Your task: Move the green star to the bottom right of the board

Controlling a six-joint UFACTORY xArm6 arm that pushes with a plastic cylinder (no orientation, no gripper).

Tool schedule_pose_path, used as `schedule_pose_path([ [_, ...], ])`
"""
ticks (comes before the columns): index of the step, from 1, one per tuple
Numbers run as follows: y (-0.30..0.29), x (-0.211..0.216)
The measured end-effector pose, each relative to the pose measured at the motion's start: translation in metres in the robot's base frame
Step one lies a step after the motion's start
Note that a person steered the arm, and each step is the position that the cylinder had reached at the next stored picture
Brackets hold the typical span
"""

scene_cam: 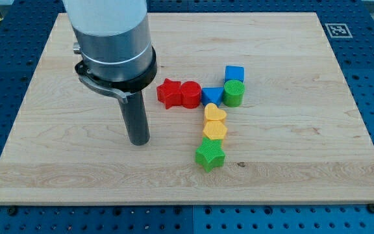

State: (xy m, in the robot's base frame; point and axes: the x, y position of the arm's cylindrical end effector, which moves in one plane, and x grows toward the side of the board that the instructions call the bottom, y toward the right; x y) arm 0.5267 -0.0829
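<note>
The green star (210,155) lies on the wooden board (304,130) a little below the middle. My tip (139,142) rests on the board to the star's left, about a hundred pixels away, touching no block. Directly above the star, in a column, sit a yellow hexagon-like block (215,130) and a yellow heart (214,114); the hexagon touches the star's top.
Above the yellow heart is a cluster: a red star (168,93), a red cylinder (190,94), a blue triangle (212,95), a green cylinder (234,93) and a blue cube (234,73). A fiducial tag (336,30) marks the board's top right corner.
</note>
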Motion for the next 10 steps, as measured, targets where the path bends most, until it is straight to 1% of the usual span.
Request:
schedule_pose_path([
  [1,0.002,0.001],
  [2,0.019,0.007],
  [4,0.024,0.009],
  [6,0.051,0.02],
  [7,0.053,0.034],
  [8,0.053,0.039],
  [10,0.1,0.039],
])
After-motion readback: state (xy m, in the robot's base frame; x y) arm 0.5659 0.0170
